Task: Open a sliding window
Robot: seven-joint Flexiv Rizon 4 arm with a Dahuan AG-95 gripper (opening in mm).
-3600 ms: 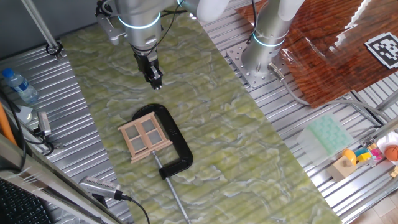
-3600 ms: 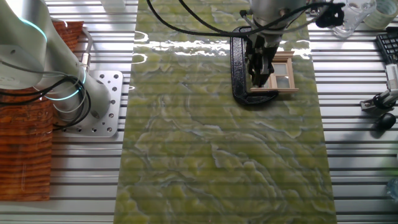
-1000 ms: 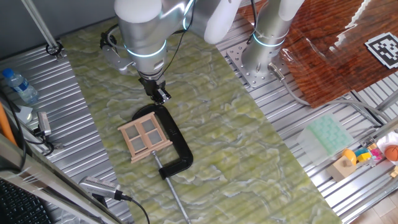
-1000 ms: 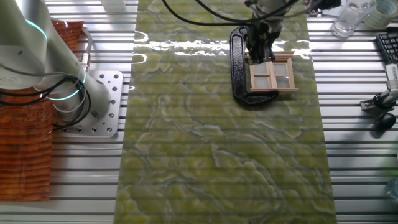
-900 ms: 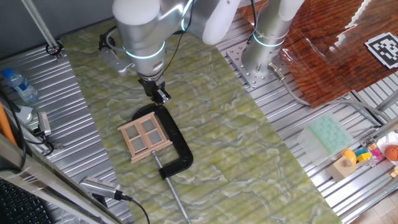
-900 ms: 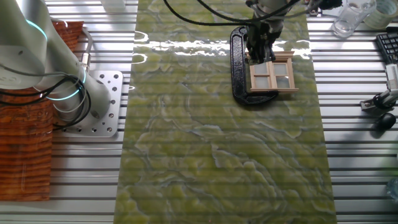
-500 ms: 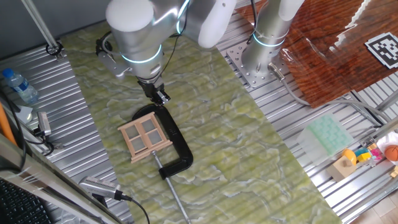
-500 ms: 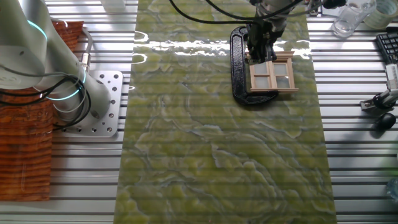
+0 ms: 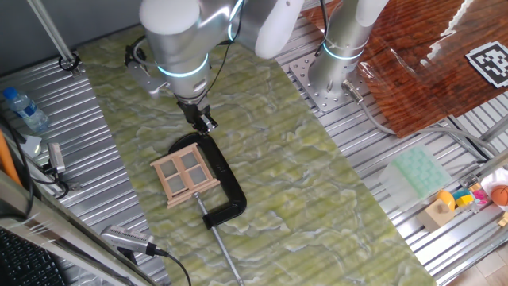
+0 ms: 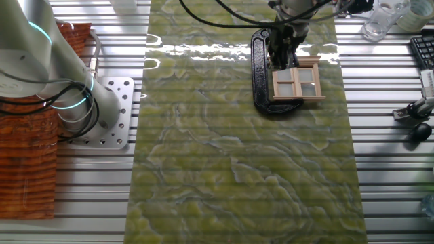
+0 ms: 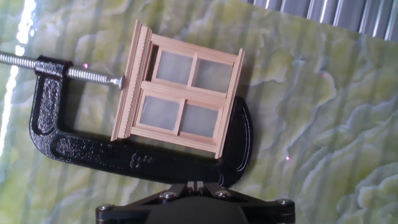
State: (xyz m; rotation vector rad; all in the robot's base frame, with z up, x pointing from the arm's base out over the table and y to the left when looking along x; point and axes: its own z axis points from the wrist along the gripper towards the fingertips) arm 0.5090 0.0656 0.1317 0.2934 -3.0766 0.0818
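Wooden, the sliding window [image 11: 181,98] is held in a black C-clamp [image 11: 134,155] (screw at nine o'clock). The gripper [image 9: 202,121] is seen at its six o'clock, apart; its fingers are closed.

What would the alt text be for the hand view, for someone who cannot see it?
A small light-tan wooden four-pane window frame lies on a green marbled mat, held in a black metal C-clamp whose screw presses one edge. The hand's dark jaws show at the bottom; the jaws are closed.

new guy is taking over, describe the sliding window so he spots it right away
On the green marbled mat, find the black C-clamp lying flat near the robot's hand. The sliding window sits in its jaws: a small, squarish, light-tan wooden frame with four panes, the only wooden thing on the mat.
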